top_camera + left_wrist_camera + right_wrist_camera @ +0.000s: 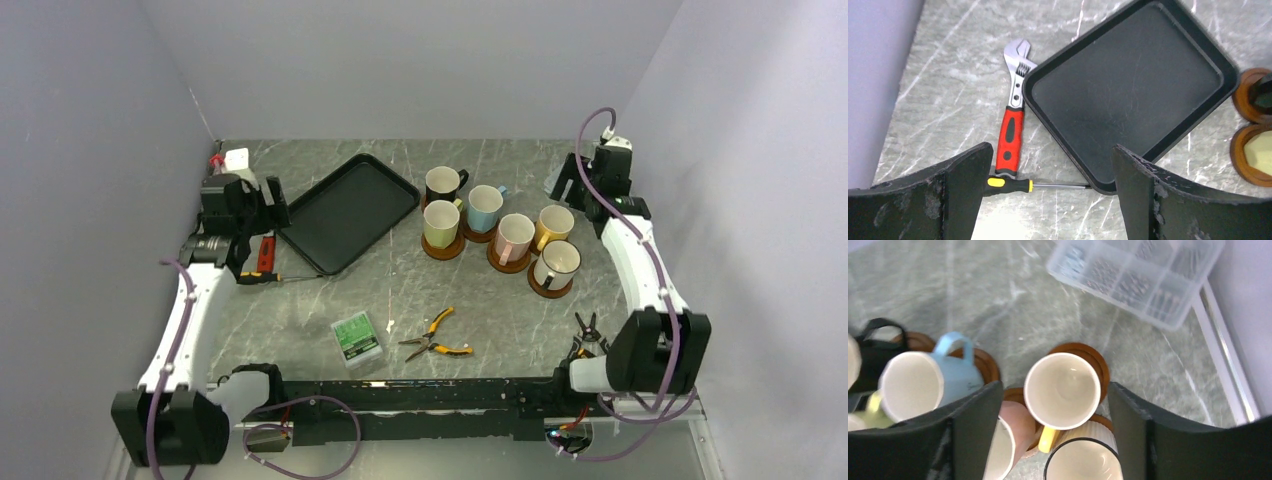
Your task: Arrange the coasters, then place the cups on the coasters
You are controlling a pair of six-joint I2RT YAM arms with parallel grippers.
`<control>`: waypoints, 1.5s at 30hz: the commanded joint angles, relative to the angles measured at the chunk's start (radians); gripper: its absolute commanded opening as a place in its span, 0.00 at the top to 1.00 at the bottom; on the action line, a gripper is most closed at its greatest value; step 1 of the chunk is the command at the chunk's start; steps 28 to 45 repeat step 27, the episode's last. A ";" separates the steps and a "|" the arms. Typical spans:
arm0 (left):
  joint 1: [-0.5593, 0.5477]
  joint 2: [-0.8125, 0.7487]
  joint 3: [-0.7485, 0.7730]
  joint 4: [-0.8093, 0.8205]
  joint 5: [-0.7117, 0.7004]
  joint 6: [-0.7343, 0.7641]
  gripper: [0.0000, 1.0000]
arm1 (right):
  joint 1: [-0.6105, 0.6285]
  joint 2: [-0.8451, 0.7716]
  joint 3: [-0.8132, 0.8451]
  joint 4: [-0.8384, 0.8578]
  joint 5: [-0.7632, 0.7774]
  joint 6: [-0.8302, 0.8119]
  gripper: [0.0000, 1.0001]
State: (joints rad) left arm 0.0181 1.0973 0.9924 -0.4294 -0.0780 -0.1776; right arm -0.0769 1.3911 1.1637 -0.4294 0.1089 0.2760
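Note:
Six cups stand in a cluster at the table's back right, each on a reddish-brown coaster (441, 250): black (443, 185), light blue (486, 207), yellow-green (441, 222), pink (515, 238), yellow-orange (555, 226) and cream-white (558, 264). My right gripper (1053, 387) hangs open above the yellow-orange cup (1062, 390), with gaps on both sides between its fingers and the cup's rim. That cup's coaster (1098, 357) shows behind it. The light blue cup (923, 385) is to its left. My left gripper (1050, 147) is open and empty above the left corner of the black tray.
A black tray (348, 210) lies at the back left. Beside it lie a red-handled wrench (1013, 125) and a screwdriver (1010, 185). Yellow pliers (435, 340) and a green box (358, 337) lie near the front. A clear parts box (1138, 275) sits by the right wall.

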 commanded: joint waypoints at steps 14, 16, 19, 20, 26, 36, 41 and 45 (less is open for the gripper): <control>-0.007 -0.404 -0.139 0.202 -0.173 -0.020 0.06 | 0.000 -0.611 -0.357 0.461 -0.094 -0.163 0.00; -0.007 -0.415 -0.145 0.204 -0.165 -0.020 0.06 | 0.000 -0.644 -0.390 0.485 -0.104 -0.166 0.00; -0.007 -0.418 -0.146 0.204 -0.168 -0.016 0.06 | 0.000 -0.637 -0.364 0.457 -0.105 -0.170 0.00; -0.007 -0.418 -0.145 0.203 -0.169 -0.017 0.06 | 0.001 -0.631 -0.353 0.447 -0.104 -0.172 0.00; -0.007 -0.422 -0.147 0.202 -0.165 -0.017 0.06 | 0.001 -0.640 -0.353 0.444 -0.128 -0.170 0.00; -0.007 -0.422 -0.149 0.203 -0.165 -0.016 0.06 | 0.000 -0.642 -0.351 0.441 -0.120 -0.166 0.00; -0.007 -0.422 -0.149 0.203 -0.165 -0.016 0.06 | 0.000 -0.642 -0.351 0.441 -0.120 -0.166 0.00; -0.007 -0.422 -0.149 0.203 -0.165 -0.016 0.06 | 0.000 -0.642 -0.351 0.441 -0.120 -0.166 0.00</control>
